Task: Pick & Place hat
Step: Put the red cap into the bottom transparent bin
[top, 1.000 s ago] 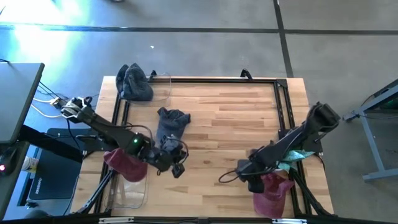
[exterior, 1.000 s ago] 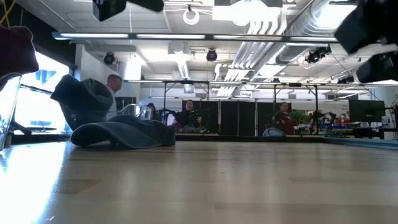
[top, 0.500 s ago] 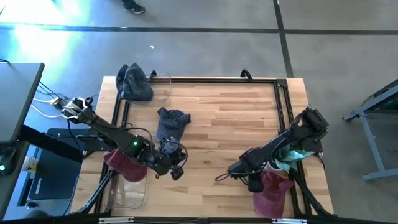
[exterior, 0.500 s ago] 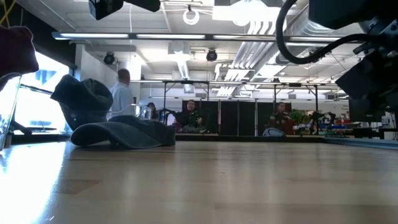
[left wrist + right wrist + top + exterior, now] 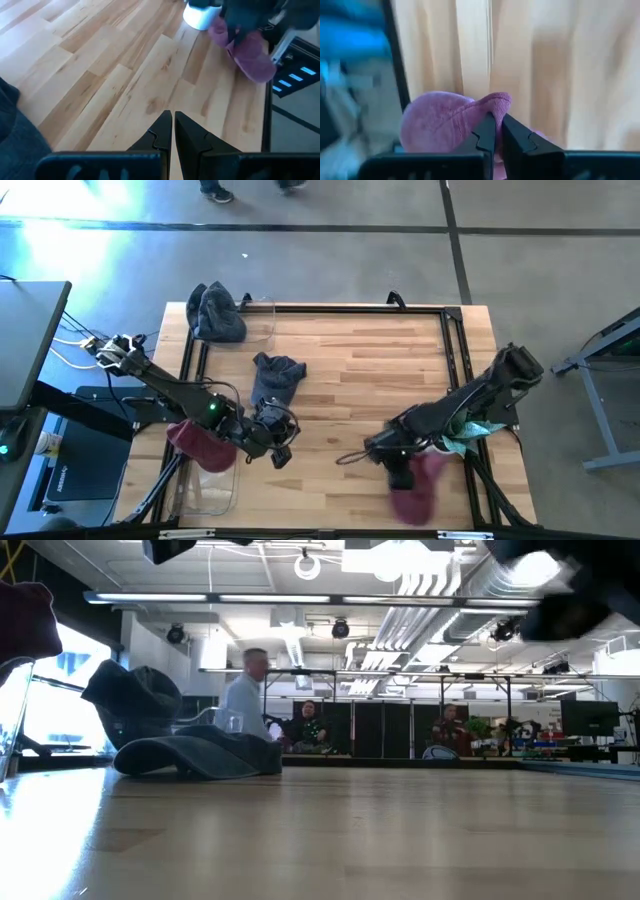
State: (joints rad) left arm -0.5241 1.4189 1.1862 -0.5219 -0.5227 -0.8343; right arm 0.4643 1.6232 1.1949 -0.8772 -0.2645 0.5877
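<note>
A pink hat (image 5: 415, 492) is at the table's near right, with my right gripper (image 5: 398, 470) shut on it; the left wrist view shows that hat (image 5: 245, 50) under the dark gripper. A dark grey hat (image 5: 276, 378) lies flat on the wood left of centre. My left gripper (image 5: 281, 448) hovers shut just near of it, touching nothing. A second grey hat (image 5: 215, 313) lies at the far left corner. A maroon hat (image 5: 198, 444) sits by a clear bin (image 5: 215, 488) at the near left. My right gripper pinches a raised fold at the pink hat's edge (image 5: 496, 102) between its two fingertips. The fingers come slanting down from the table's right side. The hat hangs past and below the fingers (image 5: 250, 65); whether its low end rests on the table I cannot tell.
A black frame rail (image 5: 455, 350) runs along the table's right and far sides. A teal cloth (image 5: 472, 434) lies by the right rail under my right arm. Bare wood (image 5: 370, 370) spans the middle. People stand in the room behind the table (image 5: 245, 700).
My right gripper has shut on the pink hat and gone a little toward the table's left edge. The hat has come along with it, away from the near right corner and over the wood. My left gripper has kept shut and nearly still.
</note>
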